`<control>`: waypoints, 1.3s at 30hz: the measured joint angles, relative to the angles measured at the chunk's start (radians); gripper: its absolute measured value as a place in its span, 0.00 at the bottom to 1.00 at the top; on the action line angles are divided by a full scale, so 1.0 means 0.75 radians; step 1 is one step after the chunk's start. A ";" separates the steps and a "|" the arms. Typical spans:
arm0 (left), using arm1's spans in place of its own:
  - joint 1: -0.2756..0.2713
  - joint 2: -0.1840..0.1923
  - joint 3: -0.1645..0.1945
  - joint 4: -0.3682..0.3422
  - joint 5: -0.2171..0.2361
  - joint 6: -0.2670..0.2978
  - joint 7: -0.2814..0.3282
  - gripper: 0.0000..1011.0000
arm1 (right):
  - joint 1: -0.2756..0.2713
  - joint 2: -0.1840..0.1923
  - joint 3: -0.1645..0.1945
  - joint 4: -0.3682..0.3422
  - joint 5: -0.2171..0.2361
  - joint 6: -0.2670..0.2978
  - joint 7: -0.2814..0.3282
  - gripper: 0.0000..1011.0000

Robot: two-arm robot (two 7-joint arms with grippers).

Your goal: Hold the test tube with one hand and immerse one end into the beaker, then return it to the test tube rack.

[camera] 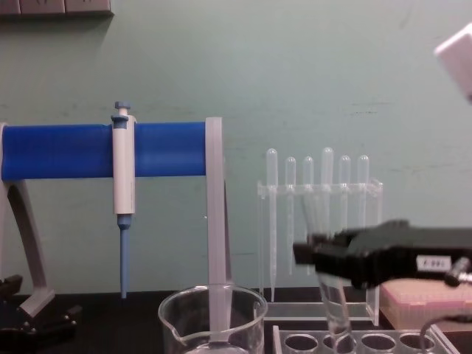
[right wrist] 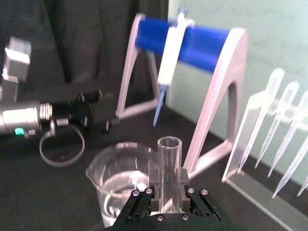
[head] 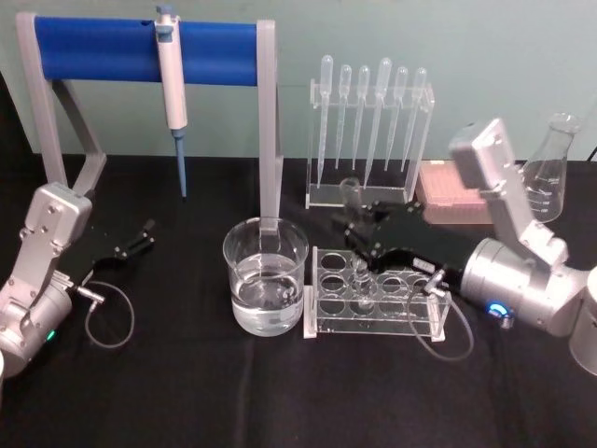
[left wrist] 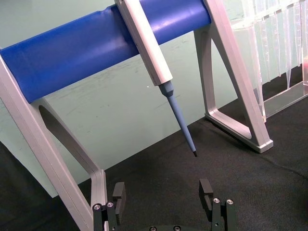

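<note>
Right wrist view shows the right pincer (right wrist: 168, 184) clamped on the test tube (right wrist: 169, 154) below its open rim, gripping its wall from both sides. In the chest view the tube leans slightly, its lower end down in a ring of the test tube rack (head: 338, 323). That ring is near the end closest to the beaker (head: 244, 291), which stands just beside the rack and holds clear liquid.

The tube is thin glass: light, stiff, smooth and breakable. A firm but gentle hold high up likely suits it, leaving the round end free for dipping. The rack's rings and the beaker's rim are what it could knock.

The left pincer (left wrist: 163, 192) rests well off to the left, fingers apart, holding nothing. Farther back stand the pipettes (head: 373, 112), a pink tip box (head: 448, 201), a flask (head: 548, 173) and the pipettor (head: 171, 84) on its blue stand (head: 93, 47).
</note>
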 joint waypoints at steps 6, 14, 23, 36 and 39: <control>0.000 0.000 0.000 0.000 0.000 0.000 0.000 0.99 | -0.075 0.001 0.083 -0.109 0.062 -0.062 -0.051 0.22; 0.000 0.000 0.000 0.000 0.000 0.000 0.000 0.99 | -0.121 -0.009 0.134 -0.177 0.087 -0.092 -0.109 0.22; 0.000 0.000 0.000 0.000 0.000 0.000 0.000 0.99 | -0.127 -0.011 0.138 -0.181 0.088 -0.101 -0.115 0.22; 0.000 0.000 0.000 0.000 0.000 0.000 0.000 0.99 | -0.126 -0.010 0.138 -0.182 0.089 -0.097 -0.115 0.22; 0.000 0.000 0.000 0.000 0.000 0.000 0.000 0.99 | -0.126 -0.010 0.138 -0.182 0.089 -0.097 -0.115 0.22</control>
